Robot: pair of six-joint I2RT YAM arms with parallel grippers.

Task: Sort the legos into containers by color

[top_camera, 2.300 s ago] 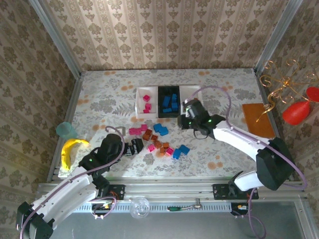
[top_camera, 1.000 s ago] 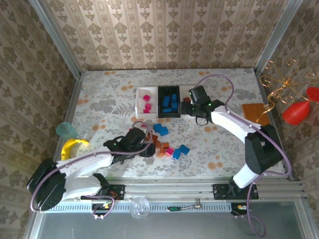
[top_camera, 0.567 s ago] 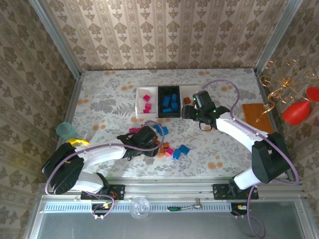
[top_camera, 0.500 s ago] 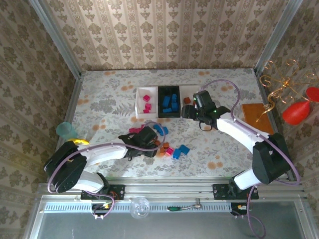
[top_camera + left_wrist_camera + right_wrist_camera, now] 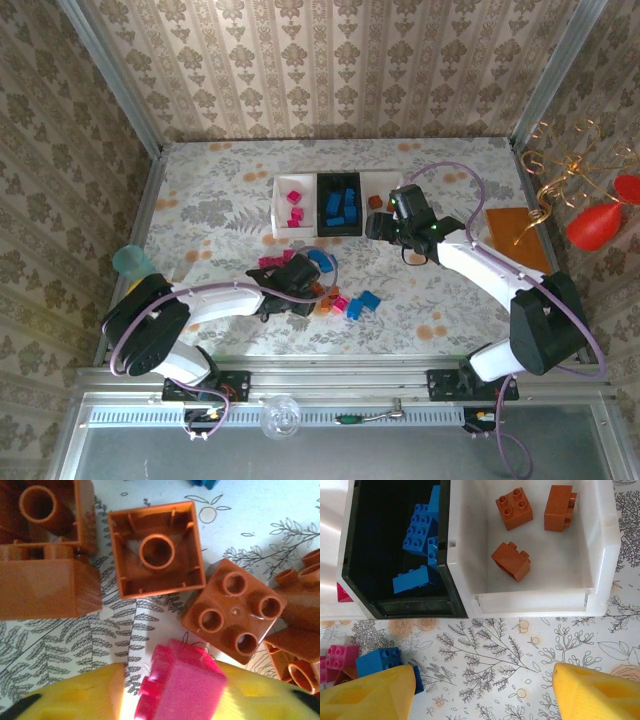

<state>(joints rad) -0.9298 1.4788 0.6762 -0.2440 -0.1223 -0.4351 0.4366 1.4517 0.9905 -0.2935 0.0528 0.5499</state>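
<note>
Between damask-papered walls [image 5: 330,70], floral tablecloth [image 5: 215,195].

The bench [image 5: 220,200] is white, printed with grey leaf sprays and pale orange blossoms. The walls [image 5: 330,70] carry beige damask wallpaper in vertical stripes. Of the 3 trays, the left tray [image 5: 280,228] and the right tray [image 5: 560,570] are white and the middle tray [image 5: 375,555] is black. It holds the blue legos [image 5: 417,530]. The right tray holds 3 orange-brown legos [image 5: 514,508]. A magenta lego [image 5: 180,687] sits between the yellow left fingers [image 5: 70,697], and the right fingers [image 5: 367,695] are yellow too. The mat [image 5: 515,238] is orange-brown and the cup [image 5: 130,262] is teal.
</note>
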